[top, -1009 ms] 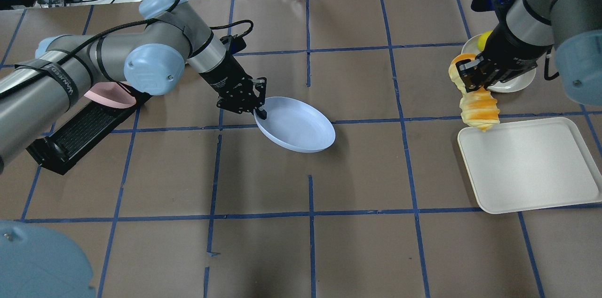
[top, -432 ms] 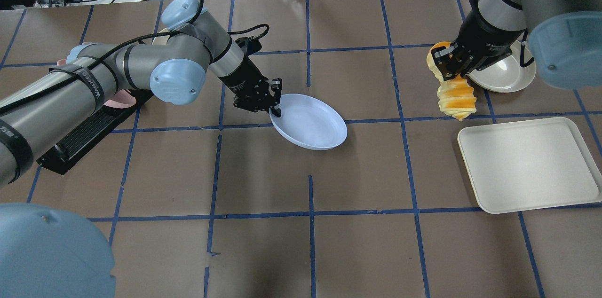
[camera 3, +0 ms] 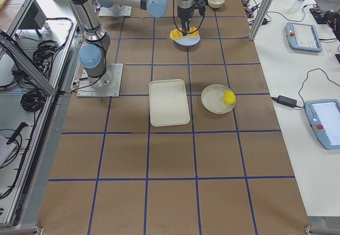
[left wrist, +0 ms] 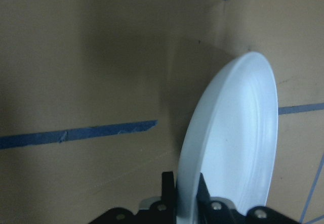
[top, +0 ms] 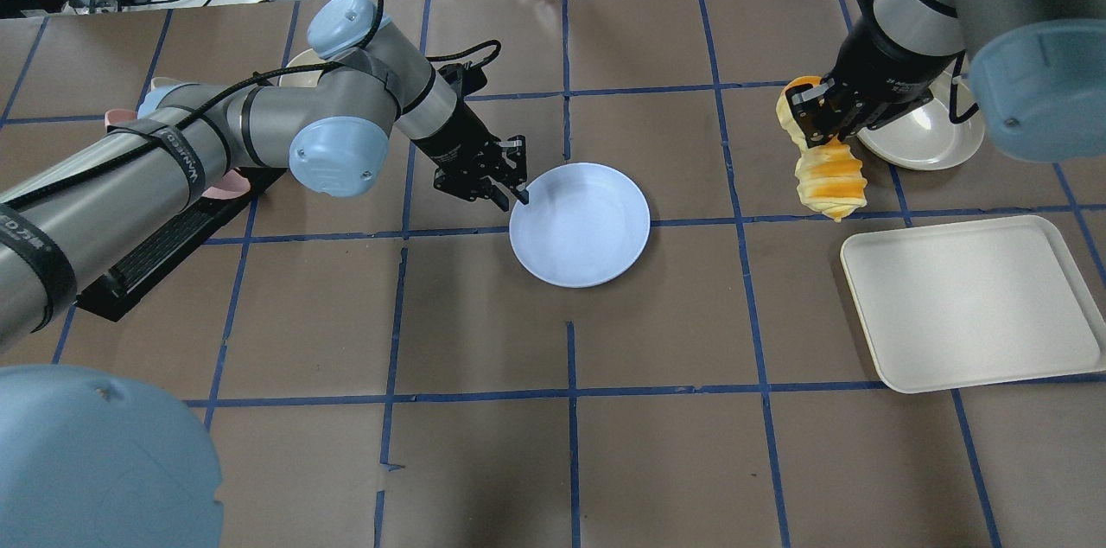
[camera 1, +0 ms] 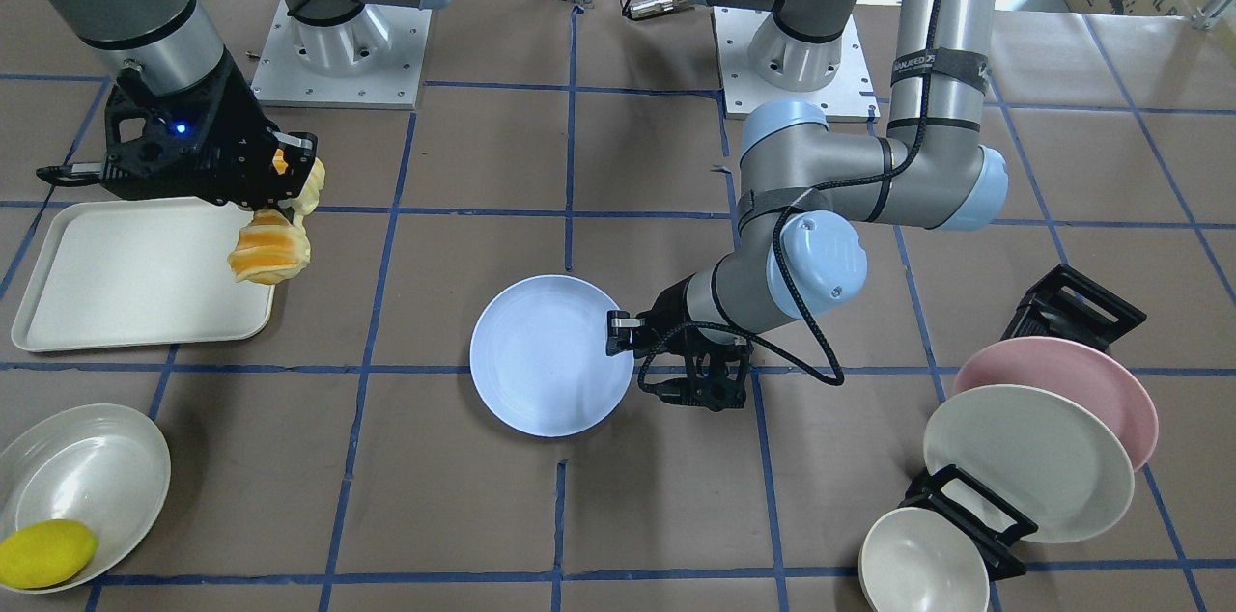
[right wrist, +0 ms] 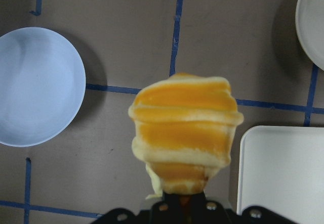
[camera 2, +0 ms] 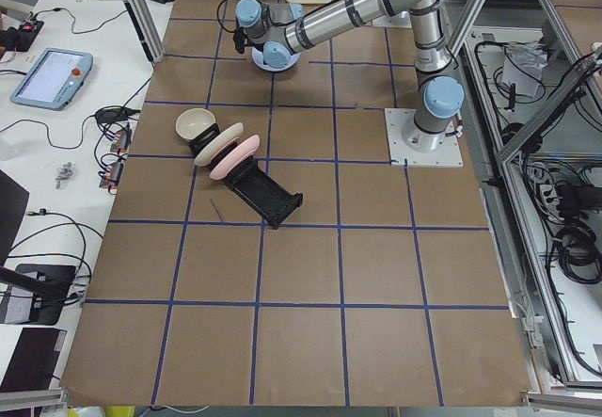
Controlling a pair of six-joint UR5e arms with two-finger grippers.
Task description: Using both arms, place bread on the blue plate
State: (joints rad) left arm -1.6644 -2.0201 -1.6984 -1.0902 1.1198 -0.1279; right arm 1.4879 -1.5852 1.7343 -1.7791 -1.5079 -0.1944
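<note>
The blue plate (top: 581, 224) lies level at the table's middle; I cannot tell whether it touches the table. My left gripper (top: 517, 195) is opening at the plate's left rim. The gripper also shows in the front view (camera 1: 618, 327) on the plate (camera 1: 550, 356), and in the left wrist view (left wrist: 185, 204) on the plate (left wrist: 238, 133). My right gripper (top: 808, 117) is shut on the top end of the striped bread (top: 829, 176). The bread hangs in the air right of the plate, beside the tray's far-left corner. It also shows in the front view (camera 1: 268, 250) and the right wrist view (right wrist: 185, 128).
A cream tray (top: 968, 306) lies at the right. A white bowl (camera 1: 82, 486) with a yellow lemon (camera 1: 46, 552) sits beyond it. On the left, a black rack (top: 155, 245) holds a pink plate (camera 1: 1062, 380) and a cream plate (camera 1: 1028, 462), with a small bowl (camera 1: 922, 559).
My left gripper has moved the blue plate to the right and brought it from tilted to level. My right gripper has carried the bread left and away from the tray.
</note>
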